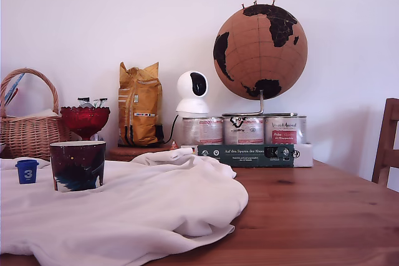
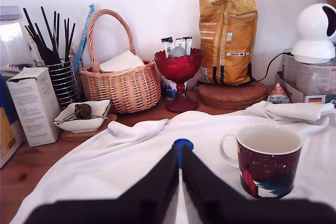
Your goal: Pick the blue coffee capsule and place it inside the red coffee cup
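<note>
The wooden counter [image 1: 324, 210] carries everything, and a rumpled white cloth [image 1: 143, 210] covers its part toward the exterior view's left, reaching the near edge. Along the far edge by the wall stands a cork globe [image 1: 260, 51] on three tins [image 1: 244, 130] and a dark green box [image 1: 246, 154]. Beside them are a white dome camera [image 1: 192, 93], a yellow bag [image 1: 139, 112] on round cork mats, a wicker basket [image 1: 28, 126] and a bright red stemmed glass bowl [image 1: 85, 119] with sachets in it.

The wrist view adds a white carton [image 2: 32, 106], a wire holder of dark sticks [image 2: 62, 80] and a small white dish [image 2: 83, 115] near the basket.

The red coffee cup [image 1: 78, 165] stands upright on the cloth, its pale rim open and its handle turned toward the blue coffee capsule [image 1: 27, 171]. The capsule sits upright on the cloth just beside the cup, apart from it, nearer the counter's edge at the exterior view's left (its white "3" faces that camera).

The hand [image 2: 179, 182] shows only in the wrist view. Its two dark fingers [image 2: 152, 192] are pressed nearly together with a thin slit between them, clenched on nothing, and the capsule's blue top peeks out just beyond their tips.
</note>
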`<action>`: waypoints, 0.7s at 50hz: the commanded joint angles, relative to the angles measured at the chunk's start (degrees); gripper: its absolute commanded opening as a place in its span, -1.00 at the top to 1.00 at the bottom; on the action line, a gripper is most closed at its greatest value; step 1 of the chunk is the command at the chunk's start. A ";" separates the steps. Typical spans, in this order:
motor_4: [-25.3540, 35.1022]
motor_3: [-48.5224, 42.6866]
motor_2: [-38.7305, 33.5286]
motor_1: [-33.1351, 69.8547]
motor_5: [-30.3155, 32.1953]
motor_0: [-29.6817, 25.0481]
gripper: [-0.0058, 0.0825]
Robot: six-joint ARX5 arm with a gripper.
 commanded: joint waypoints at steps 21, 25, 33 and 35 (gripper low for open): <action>8.35 -0.24 -2.08 -0.81 -11.56 0.22 0.92; 8.24 2.75 -2.05 -0.81 -13.62 0.22 0.92; 6.25 5.81 -0.92 -0.07 -17.20 0.24 0.92; 5.22 5.55 -0.17 0.46 -17.22 0.26 0.92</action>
